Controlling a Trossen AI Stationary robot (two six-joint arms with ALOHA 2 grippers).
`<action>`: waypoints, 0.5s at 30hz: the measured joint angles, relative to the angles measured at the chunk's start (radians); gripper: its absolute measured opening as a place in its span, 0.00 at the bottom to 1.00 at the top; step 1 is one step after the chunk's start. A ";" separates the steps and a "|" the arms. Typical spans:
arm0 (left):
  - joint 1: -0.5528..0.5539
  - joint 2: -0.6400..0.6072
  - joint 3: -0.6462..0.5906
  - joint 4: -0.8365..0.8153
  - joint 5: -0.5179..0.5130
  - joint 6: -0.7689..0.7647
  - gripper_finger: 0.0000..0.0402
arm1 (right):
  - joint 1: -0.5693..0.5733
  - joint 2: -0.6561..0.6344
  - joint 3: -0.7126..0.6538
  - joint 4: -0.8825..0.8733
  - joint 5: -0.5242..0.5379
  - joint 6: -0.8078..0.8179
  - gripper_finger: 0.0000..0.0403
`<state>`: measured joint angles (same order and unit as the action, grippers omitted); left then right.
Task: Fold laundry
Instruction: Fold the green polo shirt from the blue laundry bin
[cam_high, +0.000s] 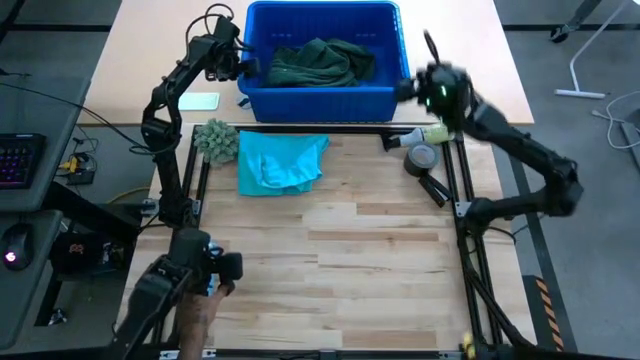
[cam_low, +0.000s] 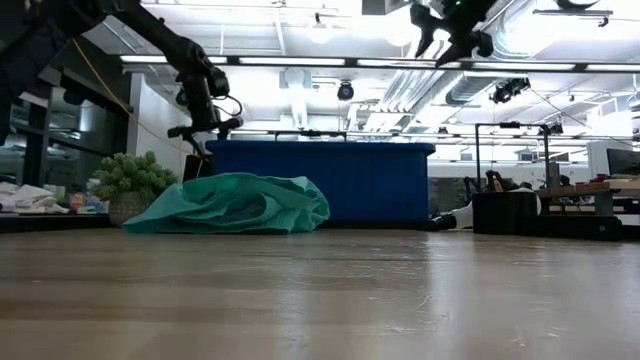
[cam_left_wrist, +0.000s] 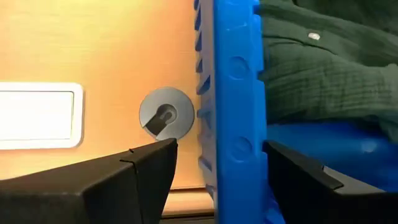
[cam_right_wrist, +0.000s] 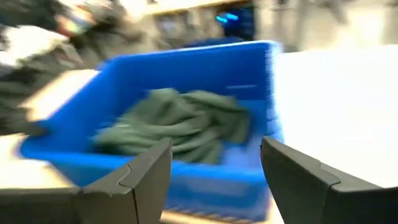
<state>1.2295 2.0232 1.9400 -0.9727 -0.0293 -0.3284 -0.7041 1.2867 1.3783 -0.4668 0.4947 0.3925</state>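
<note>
Left gripper (cam_high: 243, 68) hung with fingers apart straddling the blue plastic bin's (cam_high: 385, 95) left wall, likely to steady or shift it; right gripper (cam_high: 415, 88) hovered open and empty off the right wall, aimed at the crumpled dark green garments (cam_high: 318, 62) inside. The bright turquoise shirt (cam_high: 280, 160) lay bunched on the wooden table (cam_high: 360, 270), beside a grey-green potted succulent; a tape roll (cam_high: 422, 158) and maybe a bottle cluttered the right edge.

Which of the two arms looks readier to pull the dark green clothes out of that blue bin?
Probably the left gripper: its open fingers straddle the blue bin wall beside the dark green clothes. The right gripper, open, hovers outside.
</note>
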 joint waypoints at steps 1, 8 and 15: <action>-0.003 0.000 0.000 -0.003 0.002 0.007 0.54 | -0.037 0.055 0.080 -0.067 -0.013 -0.006 0.56; -0.032 0.000 0.000 -0.048 0.024 0.032 0.54 | -0.255 0.502 0.678 -0.508 -0.109 -0.087 0.56; -0.043 0.000 0.000 -0.047 0.018 0.045 0.54 | -0.359 0.770 0.903 -0.647 -0.261 -0.083 0.56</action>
<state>1.1862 2.0235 1.9400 -1.0199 -0.0113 -0.2836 -1.0630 2.0563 2.2811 -1.1138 0.2338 0.3095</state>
